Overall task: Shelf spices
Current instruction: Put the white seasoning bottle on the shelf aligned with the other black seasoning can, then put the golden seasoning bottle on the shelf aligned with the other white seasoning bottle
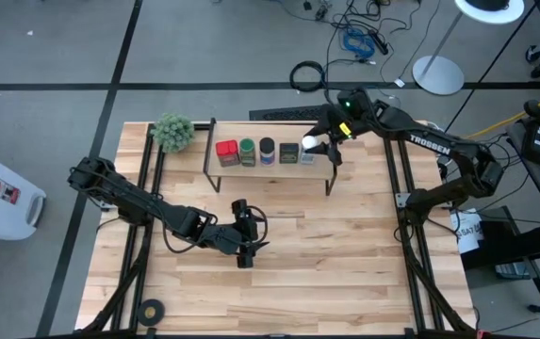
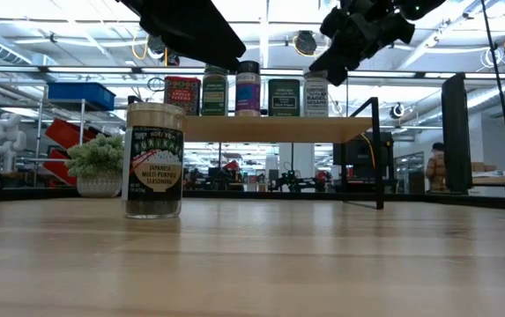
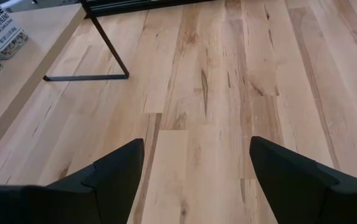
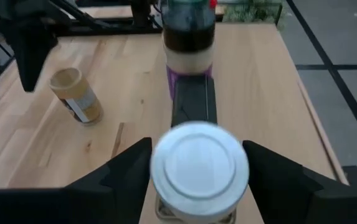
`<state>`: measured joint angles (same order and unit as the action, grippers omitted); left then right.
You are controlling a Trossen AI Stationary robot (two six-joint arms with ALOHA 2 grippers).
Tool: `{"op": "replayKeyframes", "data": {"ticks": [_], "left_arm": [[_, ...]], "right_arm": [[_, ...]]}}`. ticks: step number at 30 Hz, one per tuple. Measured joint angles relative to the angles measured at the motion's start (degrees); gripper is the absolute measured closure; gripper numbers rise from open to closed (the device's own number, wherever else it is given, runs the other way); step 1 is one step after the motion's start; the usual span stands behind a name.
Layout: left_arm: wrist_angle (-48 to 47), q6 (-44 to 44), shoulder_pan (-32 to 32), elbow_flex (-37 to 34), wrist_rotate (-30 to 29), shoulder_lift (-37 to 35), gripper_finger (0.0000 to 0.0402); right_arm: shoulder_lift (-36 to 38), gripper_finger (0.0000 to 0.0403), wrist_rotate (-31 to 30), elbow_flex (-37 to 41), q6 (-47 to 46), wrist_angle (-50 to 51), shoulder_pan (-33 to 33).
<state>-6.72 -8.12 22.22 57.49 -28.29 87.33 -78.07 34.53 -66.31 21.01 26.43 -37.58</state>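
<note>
The right gripper (image 1: 319,143) hangs over the right end of the shelf (image 1: 220,169), its jaws spread to either side of a white-lidded sesame jar (image 4: 198,167) that stands on the board. The right wrist view shows both fingertips meeting the edges of the lid, so it is unclear whether the jar is released or still pinched. Four more spices stand in the row beside it: a red tin (image 1: 226,151), a green-lidded jar (image 1: 247,151), a dark-lidded jar (image 1: 267,150) and a dark square tin (image 1: 288,152).

The main risk is in the retreat. The sesame jar sits last in the row, just beside the square tin; a finger dragging on the lid as the arm lifts could tip the jar off the edge or knock it into its neighbour and upset the row.

The left gripper (image 1: 243,250) hovers well above the tabletop (image 1: 345,273), jaws spread and empty. One jar of Japanese mixed seasoning (image 2: 153,160) stands unshelved on the tabletop, near the left arm. The shelf row looks nearly full, so fitting this wider jar in could crowd the others, and a careless approach could topple it.
</note>
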Motion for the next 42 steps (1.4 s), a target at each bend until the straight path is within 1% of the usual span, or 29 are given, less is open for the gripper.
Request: {"op": "replayKeyframes", "data": {"ticks": [5, 15, 18, 20, 24, 28, 32, 34, 37, 40, 42], "left_arm": [[0.02, 0.0, 0.0, 0.0, 0.0, 0.0, 0.01], [0.0, 0.52, 0.0, 0.0, 0.0, 0.0, 0.01], [-0.09, 0.94, 0.32, 0.0, 0.0, -0.9, 0.01], [0.01, 0.94, 0.87, 0.07, -0.22, -1.98, 0.01], [-1.19, 0.16, 2.39, 0.15, -0.79, -3.98, 0.01], [-7.57, -4.1, 3.94, 0.2, -1.75, -5.66, 0.01], [-17.27, -11.09, 5.65, 0.2, -7.13, -6.56, 0.01], [-21.84, -13.89, 6.34, 0.2, -8.04, -6.62, 0.01], [-26.96, -17.91, 7.36, 0.2, -8.0, -6.62, 0.01], [-28.71, -20.32, 7.93, 0.2, -7.81, -6.62, 0.01], [-28.76, -20.87, 8.27, 0.2, -7.61, -6.62, 0.01]], "right_arm": [[0.03, 0.0154, 0.14, -2.49, 0.01, 2.02, 0.29], [0.08, 0.0154, -0.18, -5.21, 0.93, 2.3, 0.57], [1.15, 0.0154, -0.35, -5.53, 1.37, 2.19, 1.08], [2.49, 0.0154, -2.01, -5.53, 1.8, 2.44, 1.88], [6.38, 0.0154, -7.51, -5.53, 2.59, 3.32, 4.98], [10.65, 0.0154, -10.9, -5.55, 0.8, 5.35, 10.11], [14.02, 0.0154, -16.04, -5.38, -2.55, 8.77, 17.45], [14.97, 0.0154, -18.24, -4.64, -4.44, 9.98, 21.41], [15.44, 0.0154, -19.34, -2.3, -8.14, 10.36, 27.27], [15.5, 0.0154, -19.42, 0.96, -10.66, 9.25, 32.82], [15.54, 0.0154, -19.4, 4.1, -12.28, 6.57, 36.18]]}}
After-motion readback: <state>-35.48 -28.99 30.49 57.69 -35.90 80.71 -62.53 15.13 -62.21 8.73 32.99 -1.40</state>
